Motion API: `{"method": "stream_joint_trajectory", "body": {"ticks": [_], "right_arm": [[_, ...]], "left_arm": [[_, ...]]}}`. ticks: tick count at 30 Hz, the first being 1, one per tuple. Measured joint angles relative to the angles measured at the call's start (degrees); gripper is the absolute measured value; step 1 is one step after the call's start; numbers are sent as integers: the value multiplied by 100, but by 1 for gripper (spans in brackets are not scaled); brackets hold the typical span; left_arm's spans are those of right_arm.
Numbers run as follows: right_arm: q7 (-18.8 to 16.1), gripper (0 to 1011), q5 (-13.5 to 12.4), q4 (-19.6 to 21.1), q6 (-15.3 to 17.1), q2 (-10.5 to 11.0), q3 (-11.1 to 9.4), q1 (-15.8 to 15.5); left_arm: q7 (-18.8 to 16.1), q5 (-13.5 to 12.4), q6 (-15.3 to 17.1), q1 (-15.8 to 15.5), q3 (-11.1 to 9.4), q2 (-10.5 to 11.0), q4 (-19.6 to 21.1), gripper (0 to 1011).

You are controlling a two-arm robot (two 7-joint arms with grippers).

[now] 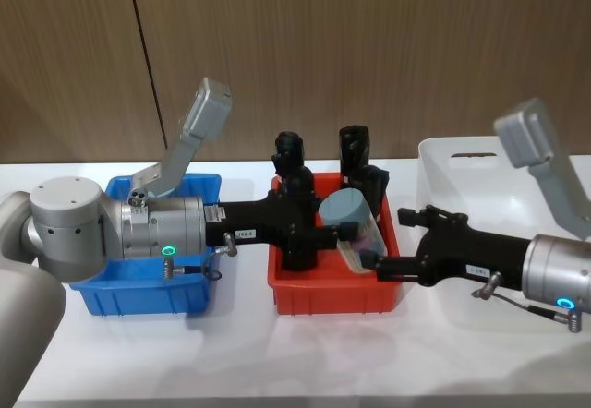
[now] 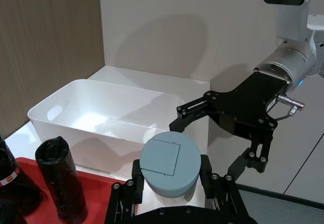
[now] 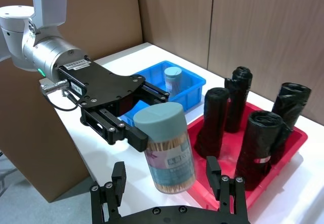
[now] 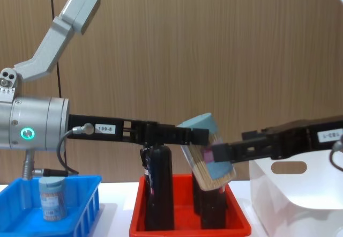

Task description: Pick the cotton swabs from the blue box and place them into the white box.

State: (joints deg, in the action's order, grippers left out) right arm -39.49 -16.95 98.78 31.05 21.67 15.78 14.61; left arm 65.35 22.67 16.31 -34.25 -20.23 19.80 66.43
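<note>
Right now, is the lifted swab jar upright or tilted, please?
Tilted: the jar leans in the left gripper, lid uppermost; open right gripper flanks it.

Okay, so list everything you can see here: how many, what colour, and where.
Swab jars: two, clear with grey-blue lids; one held up over the red tray, one standing in the blue box.
Black bottles: four, black, upright in the red tray.
Blue box: one, blue, on the table at the robot's left.
Red tray: one, red, in the middle.
White box: one, white, at the robot's right.
Table: one, white, under everything.
Left gripper: black, shut on the raised jar.
Right gripper: black, open, fingers either side of that jar's lower end.
</note>
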Motion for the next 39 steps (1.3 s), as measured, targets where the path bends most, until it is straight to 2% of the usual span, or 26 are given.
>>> {"method": "stream_joint_trajectory", "body": {"ticks": [16,34,39], "right_arm": [[-168,1001,348,-413,69,-289,283,398],[-169,1002,659,-754,-40,-412,464,597],[-153,927,704,-833,-85,-423,493,628]], "left_arm": [[-1,0,0,0,0,0,0,659],[-1,0,0,0,0,0,0,659],[-1,0,0,0,0,0,0,659]]}}
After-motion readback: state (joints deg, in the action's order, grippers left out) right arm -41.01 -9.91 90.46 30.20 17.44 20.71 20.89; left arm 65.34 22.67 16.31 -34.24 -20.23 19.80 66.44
